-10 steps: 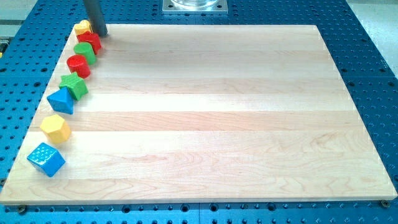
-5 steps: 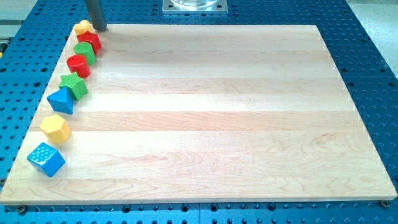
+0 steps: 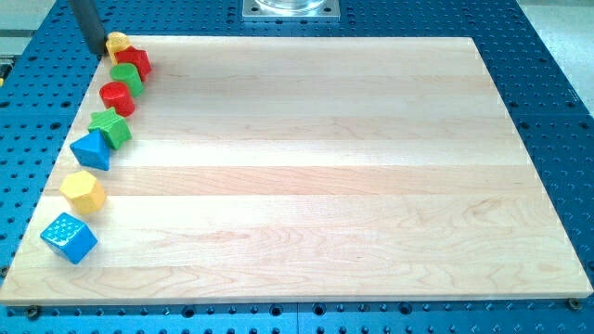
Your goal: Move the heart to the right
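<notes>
A small yellow block point(image 3: 117, 43), which may be the heart, lies at the board's top-left corner. My tip point(image 3: 98, 50) is just to its left, off the board's edge, close to touching it. Down the left edge follow a red block point(image 3: 135, 61), a green block point(image 3: 126, 77), a red cylinder point(image 3: 117, 96), a green star-like block point(image 3: 111, 126), a blue triangle point(image 3: 92, 149), a yellow hexagon point(image 3: 83, 192) and a blue cube point(image 3: 68, 237).
The wooden board point(image 3: 316, 167) rests on a blue perforated table point(image 3: 557, 93). A metal mount point(image 3: 290, 8) sits at the view's top centre.
My tip has moved from the right of the yellow block, around the top, to its left side. The yellow block has shifted slightly left and turned; the other blocks have not visibly moved.
</notes>
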Tool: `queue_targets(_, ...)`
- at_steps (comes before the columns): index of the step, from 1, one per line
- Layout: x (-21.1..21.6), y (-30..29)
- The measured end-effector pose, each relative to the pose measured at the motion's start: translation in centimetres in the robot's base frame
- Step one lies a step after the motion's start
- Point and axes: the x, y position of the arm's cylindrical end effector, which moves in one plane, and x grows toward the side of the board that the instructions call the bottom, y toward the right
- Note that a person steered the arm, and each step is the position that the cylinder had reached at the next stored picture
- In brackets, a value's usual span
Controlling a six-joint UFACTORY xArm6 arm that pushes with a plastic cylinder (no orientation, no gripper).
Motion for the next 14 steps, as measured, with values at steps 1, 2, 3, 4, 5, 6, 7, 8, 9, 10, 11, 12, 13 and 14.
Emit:
queue_targets(1, -0.3, 0.0)
queue_targets(2, -1.7, 0.0)
queue_targets(3, -2.5, 0.0)
queue_targets(4, -2.0, 0.0)
queue_targets(5, -0.4, 0.1)
queue_targets(6, -0.4, 0.4)
queue_targets(7, -0.4, 2.6)
queue_targets(8, -0.7, 3.7)
queue_targets(9, -2.7, 3.7)
queue_targets(10, -3.8, 4.0)
queue_targets(11, -3.8, 9.2)
queue_targets(12, -3.6, 16.3)
queue_targets(13, -2.0, 23.2)
queue_targets(14, -1.7, 26.3)
